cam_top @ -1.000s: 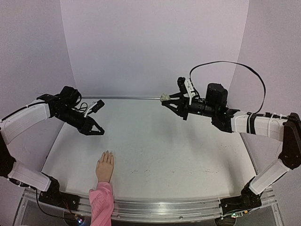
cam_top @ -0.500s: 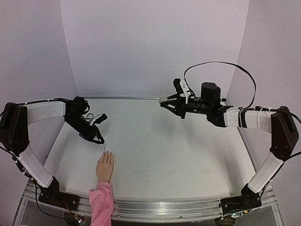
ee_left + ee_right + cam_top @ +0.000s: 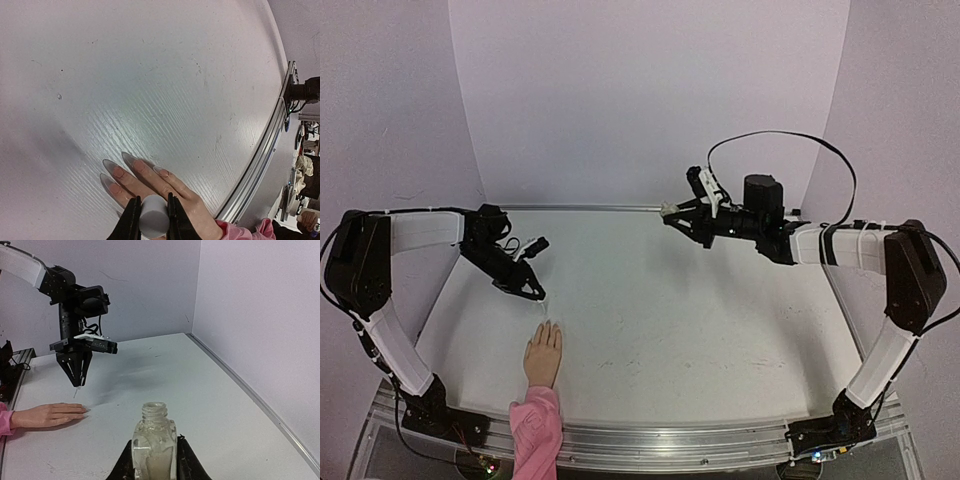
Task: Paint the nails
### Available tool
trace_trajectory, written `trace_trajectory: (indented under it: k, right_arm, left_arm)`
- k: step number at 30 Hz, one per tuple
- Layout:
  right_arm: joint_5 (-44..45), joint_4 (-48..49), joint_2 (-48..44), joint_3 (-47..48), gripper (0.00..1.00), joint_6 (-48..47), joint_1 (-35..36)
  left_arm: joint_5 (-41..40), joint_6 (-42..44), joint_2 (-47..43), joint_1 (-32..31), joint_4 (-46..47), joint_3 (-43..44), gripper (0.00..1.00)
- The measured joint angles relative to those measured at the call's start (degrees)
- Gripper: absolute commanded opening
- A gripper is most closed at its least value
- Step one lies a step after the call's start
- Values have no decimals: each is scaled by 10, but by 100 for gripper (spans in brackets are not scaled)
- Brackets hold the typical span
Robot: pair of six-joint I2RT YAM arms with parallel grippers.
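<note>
The flesh-coloured mannequin hand (image 3: pixel 543 355) with a pink sleeve (image 3: pixel 535 430) lies flat near the table's front left, fingers pointing away. Its nails (image 3: pixel 111 167) are long, pale tips, seen just beyond my jaws in the left wrist view. My left gripper (image 3: pixel 533 292) points down just past the fingertips, shut on the grey brush cap (image 3: pixel 154 216). The thin brush (image 3: pixel 76 392) hangs a little above the table, close to the nails (image 3: pixel 84 410). My right gripper (image 3: pixel 670 210) hovers at the back, shut on the small open clear bottle (image 3: pixel 154 440), held upright.
A metal rail (image 3: pixel 670 445) runs along the near edge of the white table (image 3: pixel 700 320). Lilac walls (image 3: pixel 650 100) close in the back and both sides. The right arm's black cable (image 3: pixel 790 140) loops above it.
My left gripper came down and nearer, bringing the brush close to the mannequin's fingertips. The right gripper kept the bottle almost in place while its arm shifted slightly.
</note>
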Motion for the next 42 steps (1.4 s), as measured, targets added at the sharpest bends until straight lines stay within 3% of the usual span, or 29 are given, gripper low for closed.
trace_trajectory:
  k: [16, 30, 42]
  right_arm:
    - [117, 5, 1, 34, 0, -15, -4]
    - [150, -96, 5, 149, 0, 40, -4]
    - [165, -133, 30, 177, 0, 45, -4]
  left_arm:
    - [15, -33, 2, 0, 48, -57, 0]
    - [-9, -63, -25, 1, 68, -63, 0]
    - [-35, -73, -7, 1, 78, -63, 0]
